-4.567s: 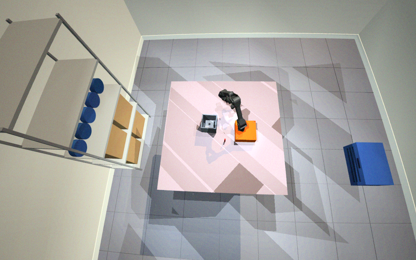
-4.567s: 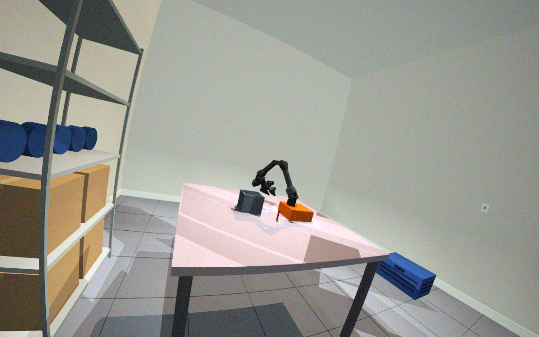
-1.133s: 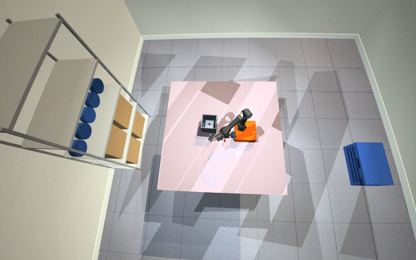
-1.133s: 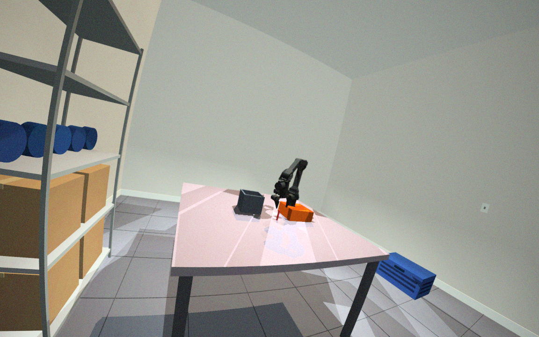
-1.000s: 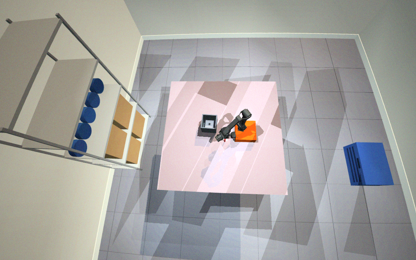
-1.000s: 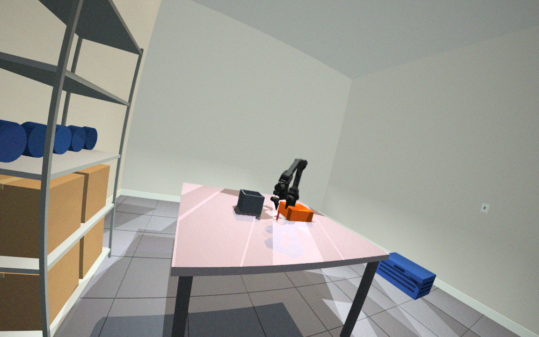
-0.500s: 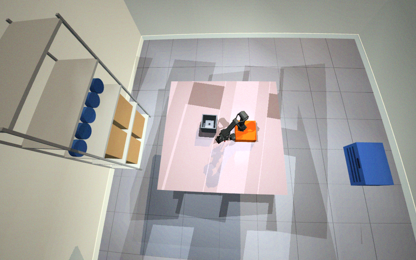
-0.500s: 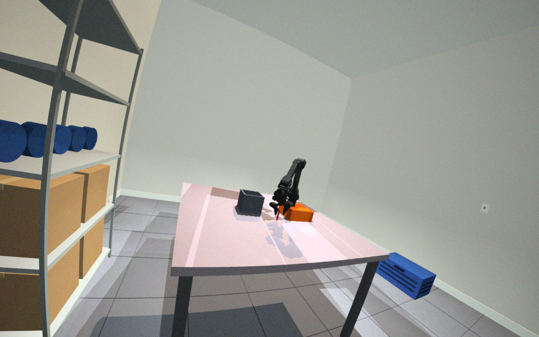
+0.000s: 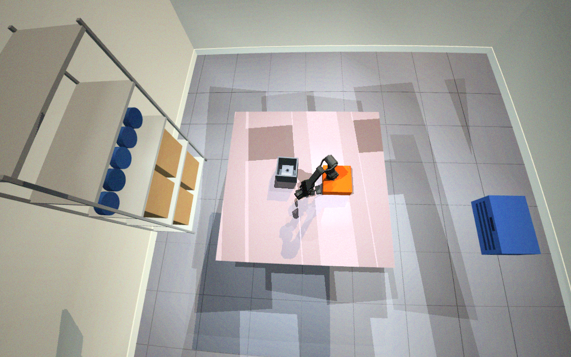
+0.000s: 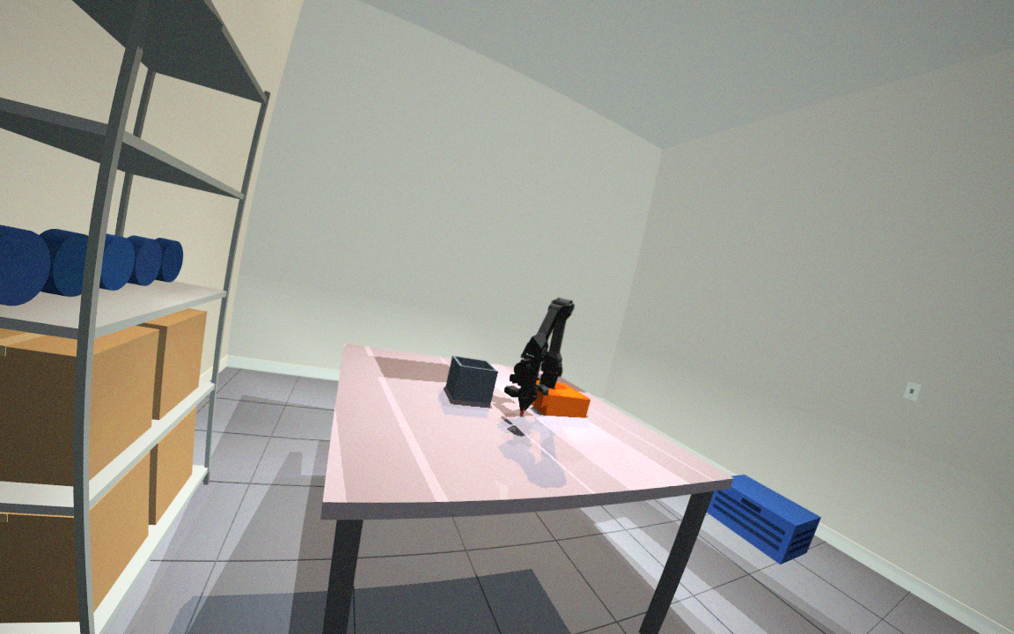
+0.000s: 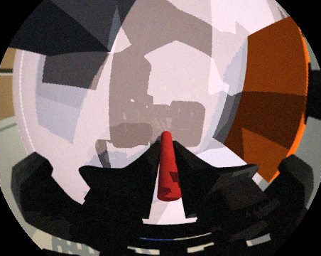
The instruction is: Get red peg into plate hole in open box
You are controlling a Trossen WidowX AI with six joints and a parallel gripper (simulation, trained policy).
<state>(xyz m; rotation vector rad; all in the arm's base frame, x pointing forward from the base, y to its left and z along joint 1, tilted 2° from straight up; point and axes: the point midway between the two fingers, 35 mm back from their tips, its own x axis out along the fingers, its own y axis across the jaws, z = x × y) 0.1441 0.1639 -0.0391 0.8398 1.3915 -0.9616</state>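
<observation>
The red peg (image 11: 168,171) (image 10: 522,413) is upright between my fingertips, its lower end at or very near the table top. My gripper (image 11: 166,144) (image 10: 523,405) is shut on it, with a finger against each side; in the top view the arm hides the peg. The open dark grey box (image 9: 285,178) (image 10: 469,383) (image 11: 64,32) stands on the table, left of the gripper in the top and exterior views. Its light plate (image 9: 283,171) with a dark central hole (image 9: 287,169) shows inside from above, with no peg in it. The plate is hidden in the other views.
An orange block (image 9: 344,181) (image 10: 564,403) (image 11: 274,64) at the arm's base is close to the right of the gripper. The pink table (image 9: 252,230) (image 10: 385,465) carries these things. A shelf rack (image 9: 149,164) stands left of the table, and a blue cabinet (image 9: 511,224) (image 10: 767,516) right.
</observation>
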